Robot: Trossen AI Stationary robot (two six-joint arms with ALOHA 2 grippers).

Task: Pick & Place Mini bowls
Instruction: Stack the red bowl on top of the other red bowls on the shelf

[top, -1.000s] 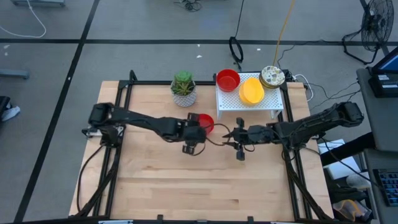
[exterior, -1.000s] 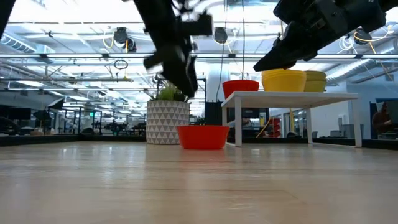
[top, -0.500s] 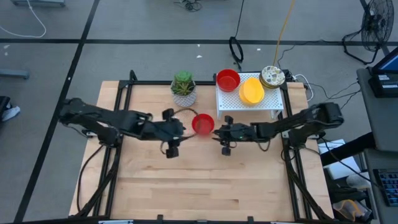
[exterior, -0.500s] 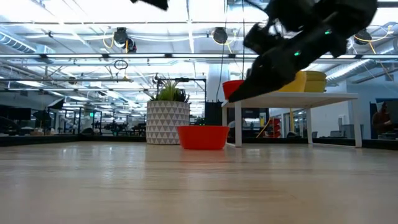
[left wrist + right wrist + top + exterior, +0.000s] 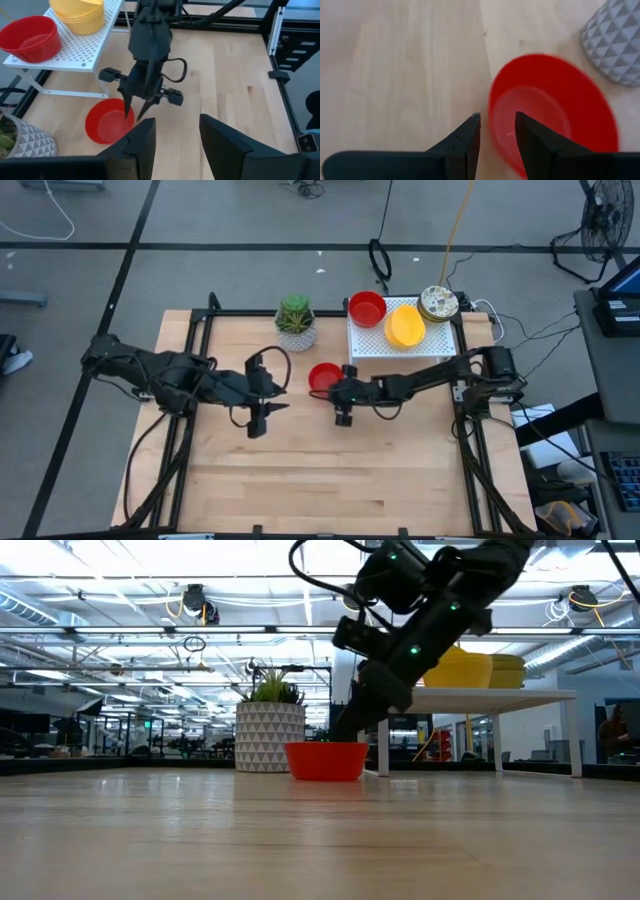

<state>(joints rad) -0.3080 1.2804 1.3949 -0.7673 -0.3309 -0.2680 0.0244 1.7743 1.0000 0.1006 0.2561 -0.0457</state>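
Note:
One red mini bowl (image 5: 320, 375) sits upright on the table in front of the plant pot. My right gripper (image 5: 495, 117) is open and points down at the bowl's edge facing the right arm. One finger is over the bowl's inside and one outside it, as the right wrist view shows (image 5: 135, 116). My left gripper (image 5: 175, 135) is open and hovers to the bowl's left (image 5: 280, 392), touching nothing. On the white rack (image 5: 375, 345) are a red bowl (image 5: 366, 308), stacked yellow bowls (image 5: 405, 326) and a speckled bowl (image 5: 437, 303). My right gripper stands open astride the red bowl's rim (image 5: 492, 125) on the side facing the right arm, coming from above and slanting from the table's right. I cannot tell whether a finger touches the rim. The bowl rests on the table (image 5: 325, 760).
The plant in its patterned pot (image 5: 295, 322) stands just beyond the red bowl, toward the far edge. The rack stands on legs at the far right. The near half of the wooden table (image 5: 330, 480) is bare. Black frame rails run along both sides.
My left gripper has drawn back from the red bowl toward the table's left. My right gripper has moved toward the table's left and down, from beside the rack to the bowl's rim. The bowl has stayed where it was on the table.

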